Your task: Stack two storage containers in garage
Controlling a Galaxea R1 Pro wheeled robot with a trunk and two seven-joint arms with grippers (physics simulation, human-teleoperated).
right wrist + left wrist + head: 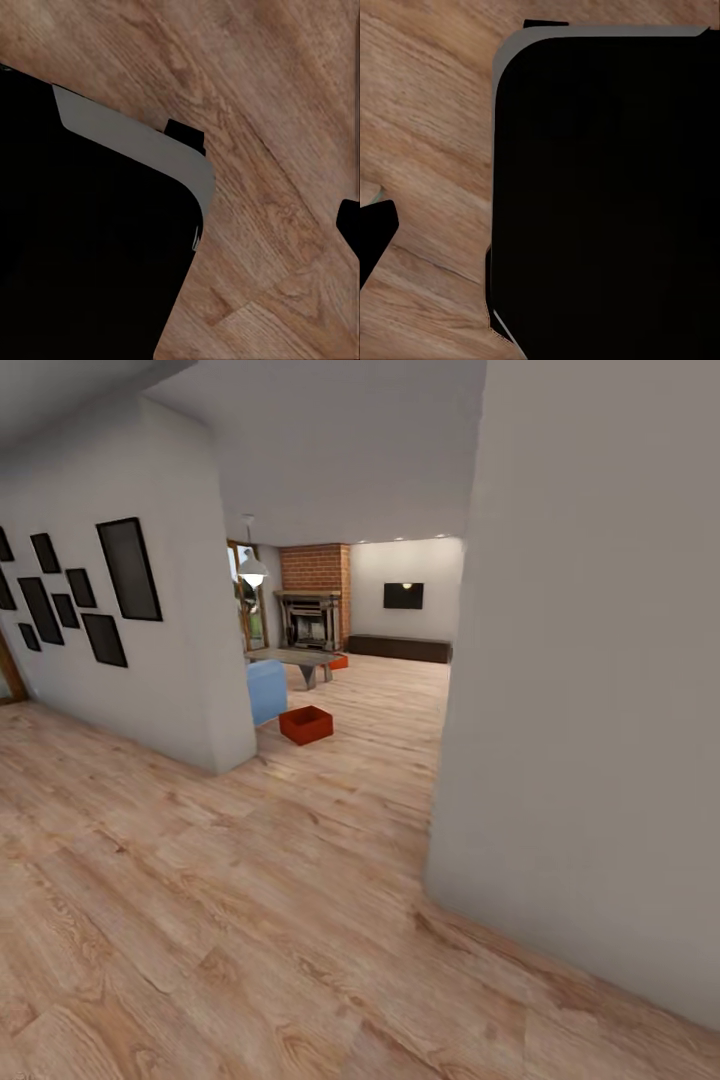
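Currently looking down a hallway through a doorway into the living room [380, 690], light wood-plank floor [250, 920] throughout. Near storage container [306, 724] sits on the planks at roughly 9 o'clock from centre, just beside the blue sofa [266, 690] end; open top, interior looks empty. Second storage container [339, 661] is further back, about 12 o'clock from the first, on the floor beside the grey low worktop [296, 658]; too small to read its contents. Brick fireplace wall [316, 595] behind it, wall TV [403, 595] at 1 o'clock, pendant lamp [252, 568] at 11. Black picture frames [128, 568] on the white wall at 10 o'clock. Both wrist views: dark robot body [607, 195] over plank floor, with small black shapes at the edges. Left and right tool state: cannot tell.
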